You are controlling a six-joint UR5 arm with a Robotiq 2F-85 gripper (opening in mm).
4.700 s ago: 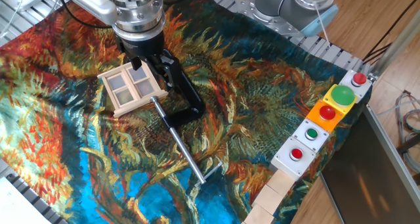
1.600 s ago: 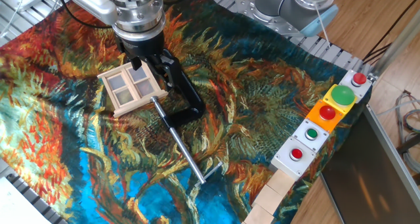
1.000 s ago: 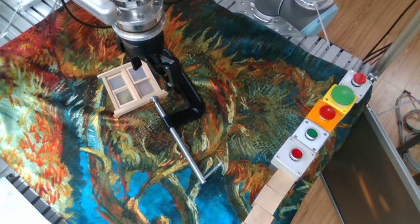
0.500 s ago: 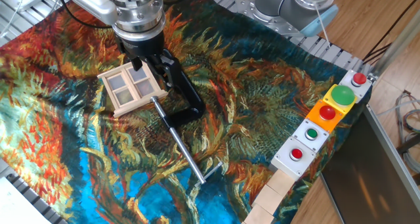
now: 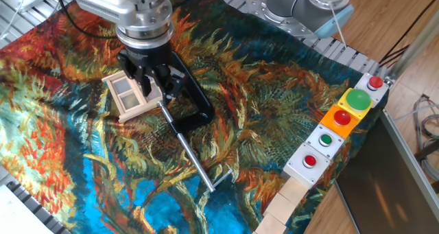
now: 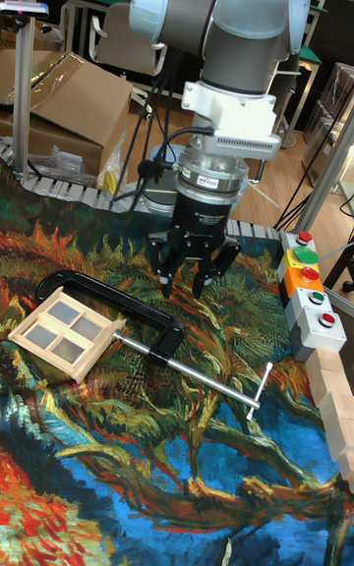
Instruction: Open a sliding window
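Observation:
The sliding window is a small pale wooden frame with greyish panes, lying flat on the painted cloth at the left. My gripper hangs above the cloth with its fingers spread open and nothing between them. In the fixed view its black fingers cover the window's right half. In the tall fixed view the gripper is to the right of the window, above the clamp's far side, and apart from the frame.
A black C-clamp with a long steel rod lies just right of the window. Button boxes and pale wooden blocks line the cloth's right edge. A cardboard box stands behind the table.
The gripper was at the window's far edge. It has shifted down the picture and now hides the window's right half, with its fingers spread wider. The clamp has not moved.

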